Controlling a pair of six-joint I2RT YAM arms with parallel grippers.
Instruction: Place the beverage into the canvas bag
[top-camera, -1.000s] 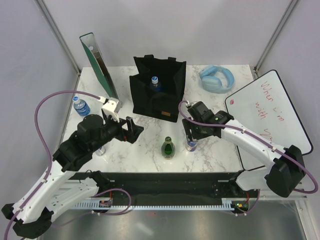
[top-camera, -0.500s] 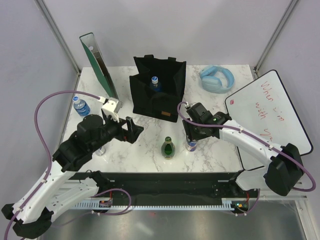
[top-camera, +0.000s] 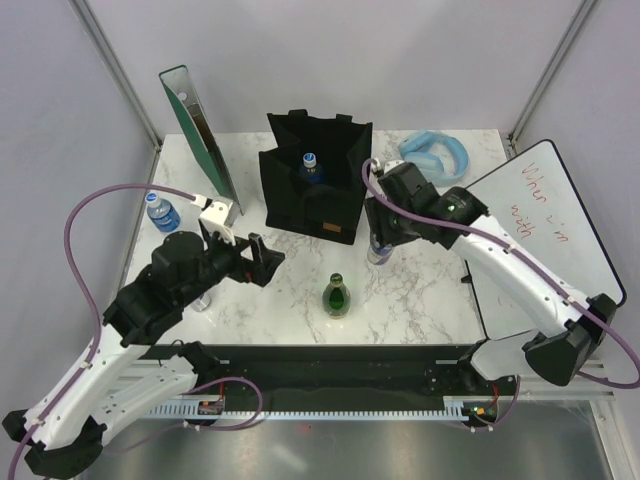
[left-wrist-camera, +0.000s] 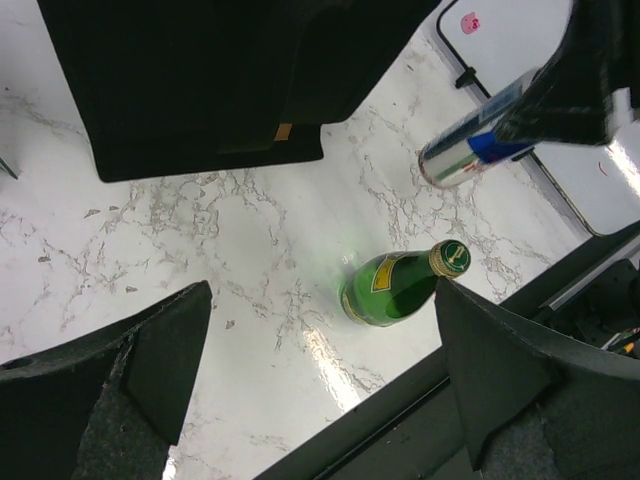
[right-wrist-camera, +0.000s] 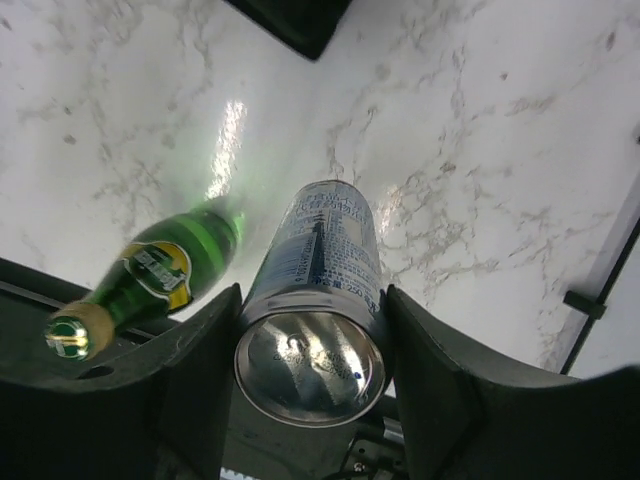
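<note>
The black canvas bag (top-camera: 315, 195) stands upright at the back middle of the table, with a water bottle (top-camera: 311, 165) standing inside it. My right gripper (top-camera: 385, 235) is shut on a silver and blue can (top-camera: 377, 252) and holds it above the table, just off the bag's front right corner. In the right wrist view the can (right-wrist-camera: 315, 290) sits between both fingers. A green glass bottle (top-camera: 338, 295) stands near the front edge. My left gripper (top-camera: 265, 257) is open and empty, left of the green bottle (left-wrist-camera: 395, 285). The bag (left-wrist-camera: 200, 80) and the can (left-wrist-camera: 480, 155) show in the left wrist view.
A small water bottle (top-camera: 162, 212) stands at the left edge. A green file holder (top-camera: 200, 130) stands at the back left. Blue headphones (top-camera: 435, 157) lie at the back right. A whiteboard (top-camera: 540, 220) lies along the right side.
My right gripper has lifted the can off the table and carried it back toward the bag's right front corner. The left arm has hardly moved.
</note>
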